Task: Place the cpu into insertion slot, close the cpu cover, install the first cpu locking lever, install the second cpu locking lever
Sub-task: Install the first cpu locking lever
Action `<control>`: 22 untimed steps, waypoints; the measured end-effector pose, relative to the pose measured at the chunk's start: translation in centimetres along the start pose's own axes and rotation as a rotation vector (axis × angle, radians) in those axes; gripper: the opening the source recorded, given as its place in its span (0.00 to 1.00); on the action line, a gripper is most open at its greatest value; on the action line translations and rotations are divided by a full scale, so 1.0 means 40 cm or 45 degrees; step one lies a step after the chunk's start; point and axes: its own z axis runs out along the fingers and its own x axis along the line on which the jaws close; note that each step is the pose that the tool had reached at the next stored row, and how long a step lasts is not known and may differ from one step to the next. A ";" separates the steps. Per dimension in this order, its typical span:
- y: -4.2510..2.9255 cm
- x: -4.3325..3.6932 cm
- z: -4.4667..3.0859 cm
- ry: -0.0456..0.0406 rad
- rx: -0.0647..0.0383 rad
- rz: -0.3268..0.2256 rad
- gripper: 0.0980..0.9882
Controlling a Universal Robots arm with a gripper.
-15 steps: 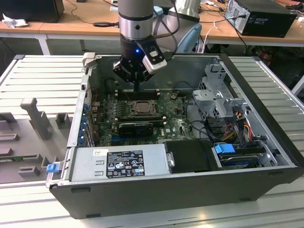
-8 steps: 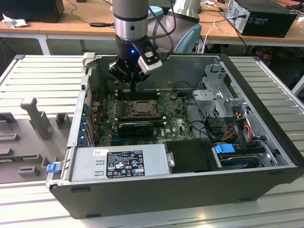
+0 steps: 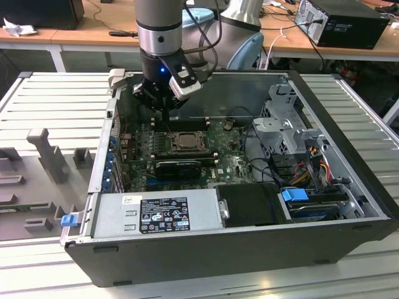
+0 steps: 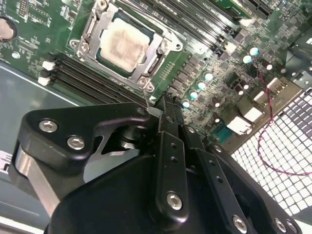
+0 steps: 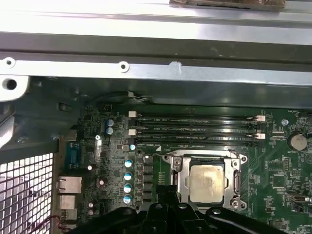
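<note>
Gripper (image 3: 165, 112) hangs low inside the open computer case (image 3: 249, 252), over the far part of the green board (image 3: 230, 167). It is right above the long black slots (image 5: 195, 129) that run along the far side of the insertion slot (image 3: 169, 145). In the second wrist view the gripper (image 4: 166, 105) has its two black fingers (image 4: 168, 146) pressed together at the tips, and nothing can be seen between them.

The cpu (image 3: 186, 142) lies flat in the insertion slot, in the middle of the board and just nearer than the gripper. In both wrist views its pale square top (image 4: 124, 41) (image 5: 207, 183) shows through the window of the cpu cover (image 5: 183, 178). The cover lies down flat around it. I cannot tell how the thin levers beside it sit.

A big silver box (image 3: 156, 215) sits at the near side of the case, toward the exterior view's left.
</note>
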 end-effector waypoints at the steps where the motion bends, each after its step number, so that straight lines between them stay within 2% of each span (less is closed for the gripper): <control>1: 0.000 0.001 0.000 0.000 0.000 0.000 0.01; 10: 0.000 0.017 0.003 0.000 0.000 -0.001 0.01; 16: 0.001 0.036 0.010 0.000 0.000 -0.001 0.01; 22: 0.020 0.059 0.018 0.000 0.000 -0.001 0.01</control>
